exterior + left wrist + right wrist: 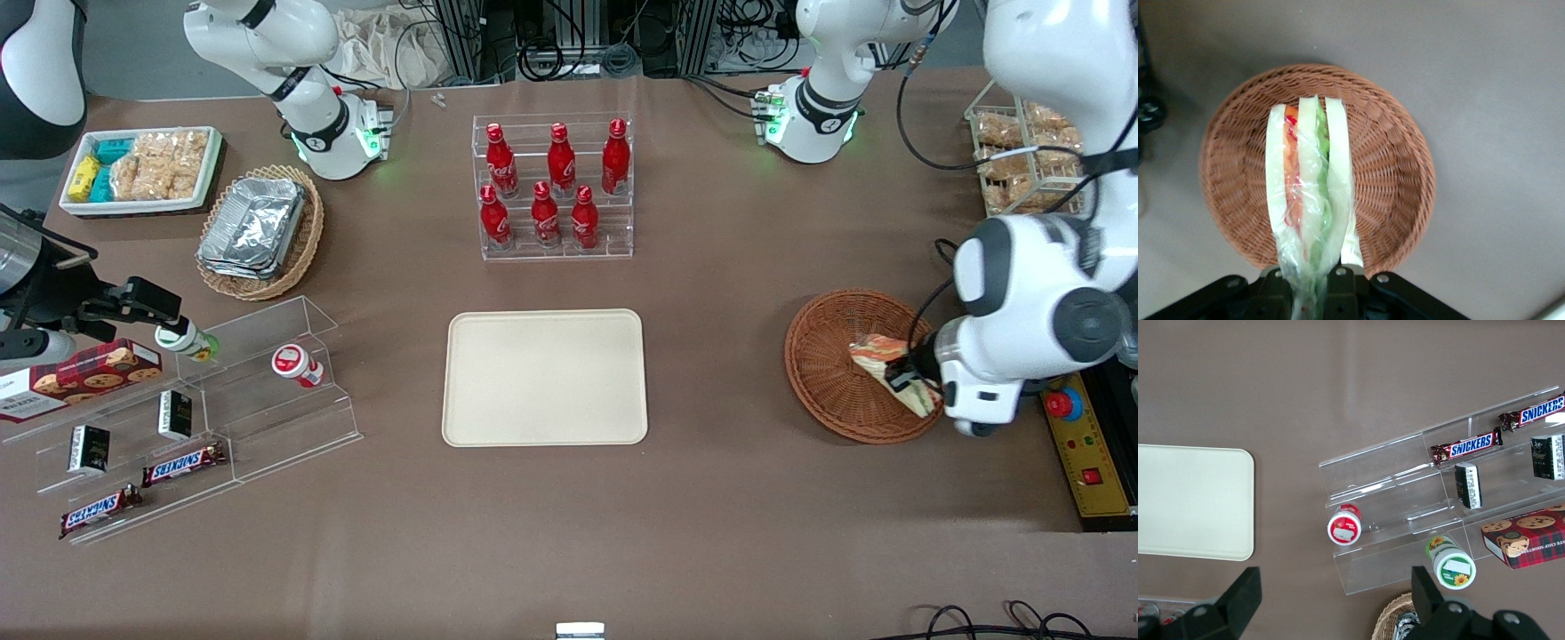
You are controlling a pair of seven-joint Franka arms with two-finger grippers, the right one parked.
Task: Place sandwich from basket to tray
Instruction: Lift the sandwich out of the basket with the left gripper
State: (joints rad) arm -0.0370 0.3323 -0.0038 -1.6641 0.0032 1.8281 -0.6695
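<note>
**Pincer on the sandwich, tray well off toward the parked arm**

Pincer (pixel 909 380) of the left arm sits well up over the basket (pixel 827 373), its fingers clamped on one end of the sandwich (pixel 880 356). The wrist view shows the wedge (pixel 1310 193) running straight out from the fingers — its long axis in line with the pincer's reach, the layers of bread and green and orange-red filling on edge toward the camera. Whether the wedge has cleared the basket floor (pixel 1385 173) cannot be told; it lies over the weave, within the rim.

What the coming move turns on is the sideways gap. The tray (pixel 544 378) lies flat on the bench (pixel 711 498), well apart from the basket and toward the parked arm's end, with bare brown bench between the two. It is at about the same nearness to the front camera as the basket, so the carry looks like a lift over the rim and then a mostly sideways run. The held end is narrow — the free end may sag or swing on the way.
</note>
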